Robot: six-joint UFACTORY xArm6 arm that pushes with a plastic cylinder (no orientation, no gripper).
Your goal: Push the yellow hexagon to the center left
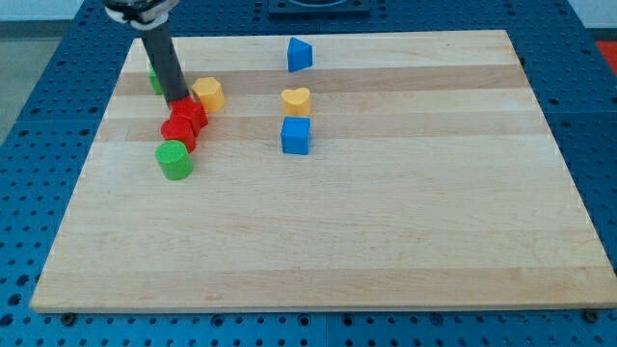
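The yellow hexagon (208, 93) lies on the wooden board (386, 231) near the view's top left. My tip (178, 102) stands just to the hexagon's left, close to it, at the upper edge of two red blocks (184, 122) that touch each other. A green cylinder (174, 159) sits just below the red blocks. Another green block (154, 80) is mostly hidden behind the rod.
A yellow heart (297, 101) sits right of the hexagon, with a blue cube (296, 136) just below it. A blue block (300, 54) lies near the board's top edge. A blue perforated table (39, 145) surrounds the board.
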